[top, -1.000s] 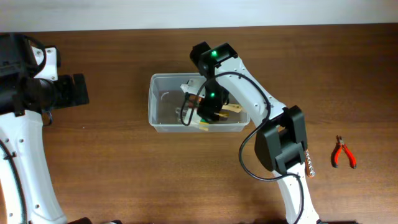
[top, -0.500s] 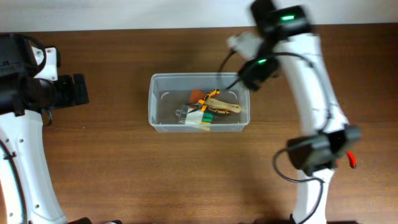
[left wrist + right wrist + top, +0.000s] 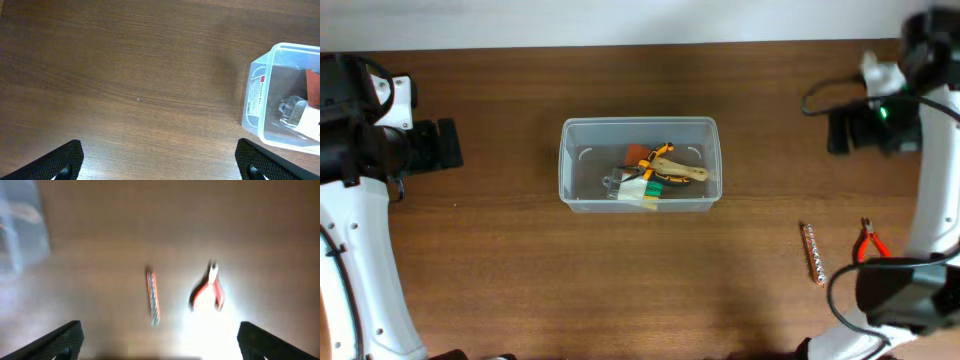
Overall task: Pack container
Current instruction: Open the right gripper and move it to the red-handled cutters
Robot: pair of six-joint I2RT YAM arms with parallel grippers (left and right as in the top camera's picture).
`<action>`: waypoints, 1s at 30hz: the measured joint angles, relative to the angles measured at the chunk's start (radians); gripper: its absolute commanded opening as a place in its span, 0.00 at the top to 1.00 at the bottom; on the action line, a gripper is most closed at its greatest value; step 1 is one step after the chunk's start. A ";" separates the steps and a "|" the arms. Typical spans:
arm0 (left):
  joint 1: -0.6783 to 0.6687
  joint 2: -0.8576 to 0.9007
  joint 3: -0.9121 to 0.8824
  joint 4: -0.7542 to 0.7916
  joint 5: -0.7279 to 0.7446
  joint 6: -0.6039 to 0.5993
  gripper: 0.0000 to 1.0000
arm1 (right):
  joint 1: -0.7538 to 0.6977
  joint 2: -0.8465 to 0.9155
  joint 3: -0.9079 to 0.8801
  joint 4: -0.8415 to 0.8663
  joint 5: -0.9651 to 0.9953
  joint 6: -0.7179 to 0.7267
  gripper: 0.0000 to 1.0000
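Observation:
The clear rectangular container (image 3: 566,165) stands at the table's middle and holds several tools, among them orange-handled pliers and a wooden-handled piece. It also shows in the left wrist view (image 3: 257,95) and blurred in the right wrist view (image 3: 20,225). My left gripper (image 3: 160,167) is open and empty over bare wood left of the container. My right gripper (image 3: 160,345) is open and empty at the far right, high above red pliers (image 3: 869,243) (image 3: 209,287) and a strip of bits (image 3: 812,254) (image 3: 153,296).
The red pliers and the bit strip lie on the wood at the right front. The table's far edge meets a white wall at the top of the overhead view. The left arm (image 3: 360,140) stands at the left edge.
My right arm has left the container and swung right to the table's right side. The tools it was over now lie in the container. The left arm has not moved.

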 measured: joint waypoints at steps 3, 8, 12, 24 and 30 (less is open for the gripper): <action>0.000 0.000 0.000 0.011 0.000 0.000 0.01 | -0.079 -0.010 -0.158 0.087 -0.016 0.016 0.01; 0.000 0.000 0.000 0.019 0.000 0.000 0.01 | -0.170 -0.006 -0.401 0.327 -0.024 0.025 0.01; 0.000 0.000 0.000 0.018 0.000 0.000 0.01 | -0.204 -0.006 -0.553 0.421 -0.026 0.033 0.01; 0.000 0.000 0.000 0.024 0.000 0.000 0.01 | -0.214 -0.006 -0.704 0.484 0.016 0.137 0.01; 0.000 0.000 0.000 0.025 0.000 0.000 0.01 | -0.214 -0.018 -0.742 0.574 0.035 0.143 0.01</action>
